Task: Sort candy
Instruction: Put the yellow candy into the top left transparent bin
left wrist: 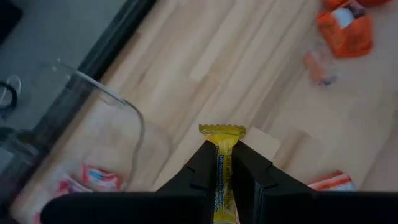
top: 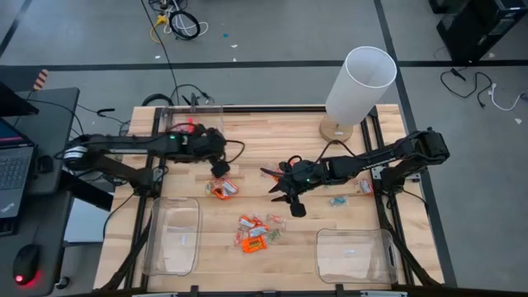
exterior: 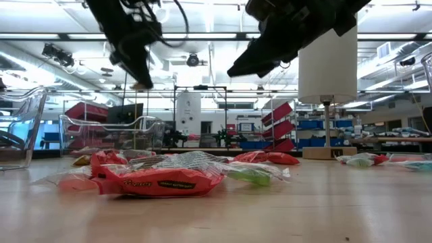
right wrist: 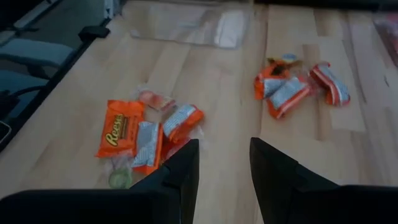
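Left hand: and it's got one! Fingers pinched tight on a yellow-wrapped candy, lifted clear of the counter, left of centre in the high view.
Yellow candy: the crimped end pokes out past the fingertips; the wrapper runs back between them.
Under the left hand: bare wood, with a clear bin just beside it at the counter's upper-left corner, and red-and-white pieces showing through its wall.
Right hand: hovering mid-counter with nothing in it, fingers parted, a clear gap between them, pointing toward the picture's left in the high view.
Ahead of the right hand: an orange cluster lies flat on the wood, a Reese's pack at its edge, a green piece beside it.
Second orange group: a little farther off, below the left hand in the high view.
Pale candies: a few scattered at centre right, near the right arm.
Counter: pale wooden planks, candy spread across the middle.
Empty bins: one at lower left, one at lower right.
White cylinder: standing at upper right on a round wooden base.
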`<move>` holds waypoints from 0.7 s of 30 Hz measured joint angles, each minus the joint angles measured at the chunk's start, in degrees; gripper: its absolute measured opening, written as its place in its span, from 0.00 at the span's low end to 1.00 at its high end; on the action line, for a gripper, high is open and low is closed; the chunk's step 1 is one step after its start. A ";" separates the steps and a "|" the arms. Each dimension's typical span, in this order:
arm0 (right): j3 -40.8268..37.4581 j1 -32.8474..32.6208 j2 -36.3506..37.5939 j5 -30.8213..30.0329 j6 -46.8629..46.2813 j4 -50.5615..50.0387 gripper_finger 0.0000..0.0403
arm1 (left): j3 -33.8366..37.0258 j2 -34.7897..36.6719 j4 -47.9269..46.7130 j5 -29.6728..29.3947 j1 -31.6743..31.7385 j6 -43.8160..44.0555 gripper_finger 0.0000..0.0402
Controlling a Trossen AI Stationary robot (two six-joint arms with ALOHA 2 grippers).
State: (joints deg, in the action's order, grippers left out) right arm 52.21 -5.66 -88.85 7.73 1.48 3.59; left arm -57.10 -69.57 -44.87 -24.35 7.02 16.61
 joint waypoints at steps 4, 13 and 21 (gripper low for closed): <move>0.00 -0.30 0.70 -0.57 2.70 2.89 0.32 | 0.00 5.86 -1.56 -0.09 -0.01 -2.11 0.10; 0.00 0.38 1.02 -10.52 5.09 7.19 0.32 | 0.00 15.93 -10.89 -6.56 0.10 -0.64 0.10; 0.00 1.41 1.02 -25.80 4.98 7.67 0.32 | 0.00 17.97 -21.20 -13.61 1.36 7.02 0.09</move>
State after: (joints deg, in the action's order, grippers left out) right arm 52.21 -4.24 -87.83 -18.07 6.46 11.25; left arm -57.10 -51.60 -66.07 -37.95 8.38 23.63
